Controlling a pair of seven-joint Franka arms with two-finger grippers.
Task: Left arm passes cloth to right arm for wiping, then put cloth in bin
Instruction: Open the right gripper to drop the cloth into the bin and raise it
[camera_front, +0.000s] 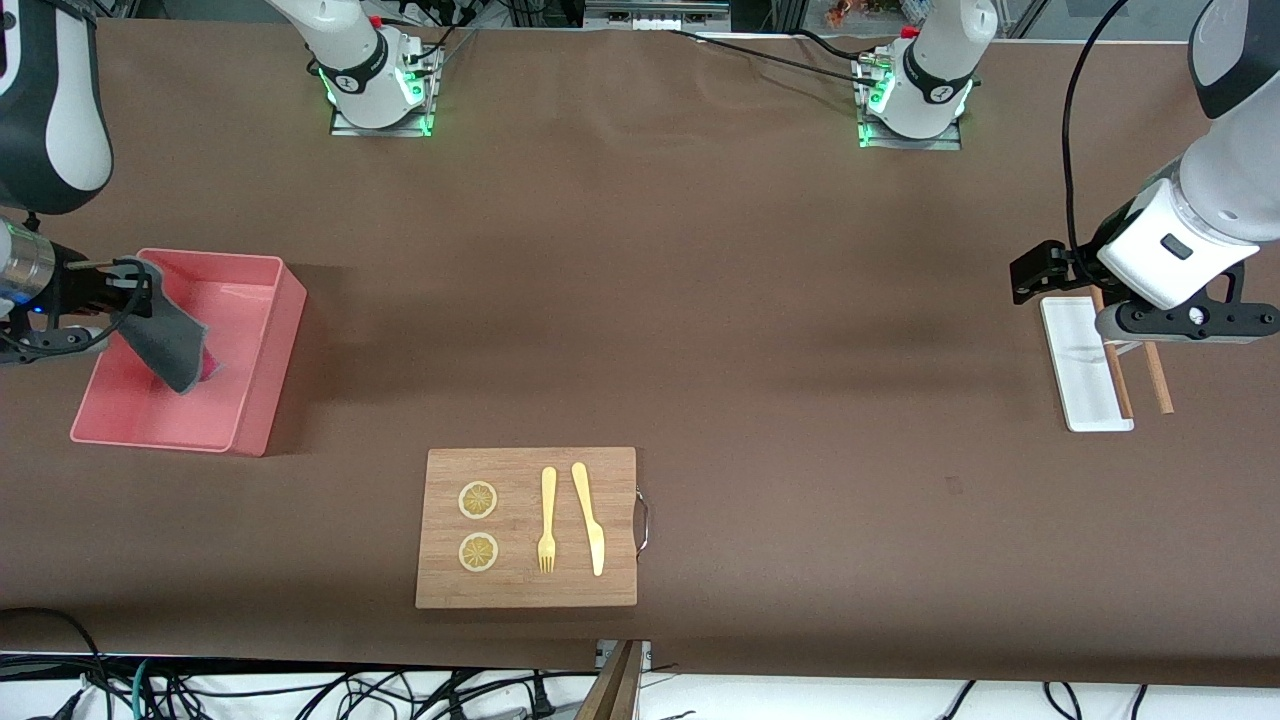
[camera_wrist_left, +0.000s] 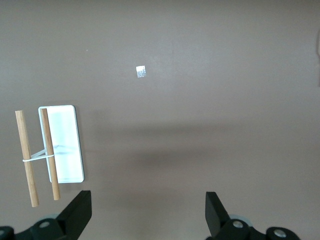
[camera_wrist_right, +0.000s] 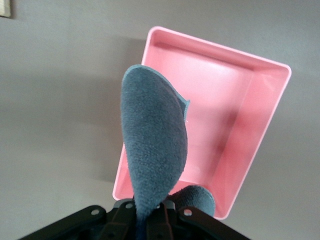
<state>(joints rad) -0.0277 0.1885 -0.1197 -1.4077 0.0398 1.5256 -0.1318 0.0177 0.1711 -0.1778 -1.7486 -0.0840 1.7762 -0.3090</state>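
The dark grey cloth (camera_front: 170, 340) hangs from my right gripper (camera_front: 135, 285), which is shut on its upper end over the pink bin (camera_front: 272, 340) at the right arm's end of the table. The cloth's lower end hangs above the bin's walls, and a bit of its pink-red reverse shows there. In the right wrist view the cloth (camera_wrist_right: 155, 145) drapes out of the right gripper (camera_wrist_right: 152, 220) above the bin (camera_wrist_right: 272, 95). My left gripper (camera_front: 1040, 272) waits open and empty above the table at the left arm's end, its black fingers (camera_wrist_left: 80, 212) spread wide around the left gripper's gap (camera_wrist_left: 148, 210).
A wooden cutting board (camera_front: 525, 527) with two lemon slices, a fork and a knife lies near the front camera's edge. A small white flat tray (camera_front: 1080, 370) with two wooden sticks (camera_front: 1155, 375) sits under the left arm; the tray (camera_wrist_left: 65, 145) also shows in the left wrist view.
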